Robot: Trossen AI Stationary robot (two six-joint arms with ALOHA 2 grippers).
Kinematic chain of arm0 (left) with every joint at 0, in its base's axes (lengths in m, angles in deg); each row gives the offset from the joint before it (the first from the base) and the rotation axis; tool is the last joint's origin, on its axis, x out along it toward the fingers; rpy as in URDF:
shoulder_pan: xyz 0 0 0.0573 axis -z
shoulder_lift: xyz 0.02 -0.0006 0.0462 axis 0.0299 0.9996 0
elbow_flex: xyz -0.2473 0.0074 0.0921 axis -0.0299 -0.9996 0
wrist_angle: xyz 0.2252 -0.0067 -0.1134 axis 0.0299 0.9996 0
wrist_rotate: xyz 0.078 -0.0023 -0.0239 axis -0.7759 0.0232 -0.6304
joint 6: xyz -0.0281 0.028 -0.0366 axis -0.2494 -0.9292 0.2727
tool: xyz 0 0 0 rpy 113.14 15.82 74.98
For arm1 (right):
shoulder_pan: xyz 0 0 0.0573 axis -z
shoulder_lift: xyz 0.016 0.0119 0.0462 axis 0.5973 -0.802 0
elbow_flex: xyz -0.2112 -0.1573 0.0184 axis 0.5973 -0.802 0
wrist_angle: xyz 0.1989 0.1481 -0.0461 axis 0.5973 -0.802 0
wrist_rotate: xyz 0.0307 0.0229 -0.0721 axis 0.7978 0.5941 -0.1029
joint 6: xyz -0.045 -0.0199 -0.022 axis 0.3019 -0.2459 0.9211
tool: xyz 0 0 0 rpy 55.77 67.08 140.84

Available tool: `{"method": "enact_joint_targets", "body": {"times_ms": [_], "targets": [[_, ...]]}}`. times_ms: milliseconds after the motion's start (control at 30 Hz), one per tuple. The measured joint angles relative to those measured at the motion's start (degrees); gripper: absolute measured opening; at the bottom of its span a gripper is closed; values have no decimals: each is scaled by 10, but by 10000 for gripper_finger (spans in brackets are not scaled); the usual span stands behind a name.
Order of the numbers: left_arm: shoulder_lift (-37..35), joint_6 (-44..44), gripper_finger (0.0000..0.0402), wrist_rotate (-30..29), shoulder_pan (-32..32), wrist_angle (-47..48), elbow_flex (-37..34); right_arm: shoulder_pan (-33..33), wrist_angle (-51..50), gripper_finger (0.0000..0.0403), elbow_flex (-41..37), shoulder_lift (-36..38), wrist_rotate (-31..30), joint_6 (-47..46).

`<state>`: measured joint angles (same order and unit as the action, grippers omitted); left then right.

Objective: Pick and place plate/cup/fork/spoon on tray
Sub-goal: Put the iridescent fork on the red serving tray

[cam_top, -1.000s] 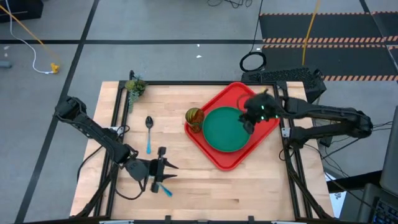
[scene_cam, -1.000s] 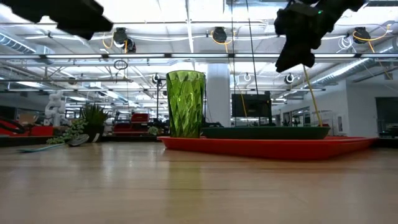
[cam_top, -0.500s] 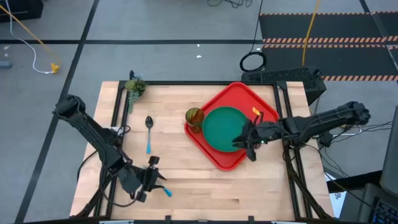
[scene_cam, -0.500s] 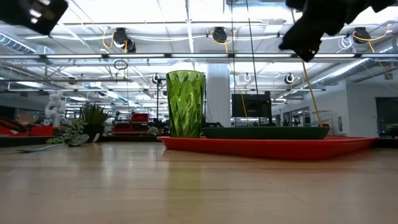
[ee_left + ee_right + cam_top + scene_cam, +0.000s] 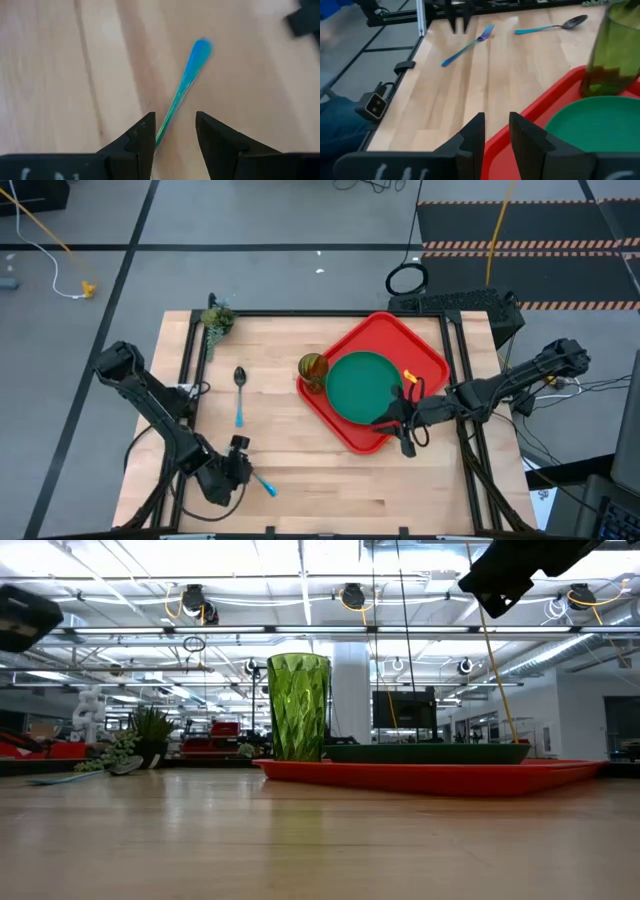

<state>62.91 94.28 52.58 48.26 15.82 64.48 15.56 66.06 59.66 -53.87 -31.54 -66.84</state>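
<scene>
The fork (image 5: 187,80) lies flat on the table near its front left; only its light-blue handle (image 5: 266,485) shows from above. My left gripper (image 5: 175,135) is open above it, one finger on either side of the handle, and the tine end is hidden below the fingers. My right gripper (image 5: 496,132) is open and empty above the near edge of the red tray (image 5: 420,350). The green plate (image 5: 362,387) lies on the tray. The cup (image 5: 312,369) stands upright at the tray's left corner. The spoon (image 5: 239,392) lies on the table, left of the tray.
A small green plant (image 5: 216,320) sits at the table's far left corner. Bare wood lies between the fork and the tray. A black frame rail (image 5: 300,312) runs along the table's far edge.
My left gripper has drawn back toward the table's near left corner and come lower; the fork stays where it was. My right gripper has gone from above the plate's far right toward the table's near edge, to the tray's near rim.
</scene>
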Motion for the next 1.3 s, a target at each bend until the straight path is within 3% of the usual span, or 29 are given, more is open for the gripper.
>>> {"method": "enact_joint_targets", "body": {"times_ms": [567,1067,1300], "targets": [[11,-12,143,15,-1,25,-48,-4,8,82,0,-2,1,15],[8,-65,142,31,-26,-60,-101,-4,9,82,0,-2,1,20],[10,-55,95,29,-38,-76,-101,-4,11,82,0,-2,-2,20]]}}
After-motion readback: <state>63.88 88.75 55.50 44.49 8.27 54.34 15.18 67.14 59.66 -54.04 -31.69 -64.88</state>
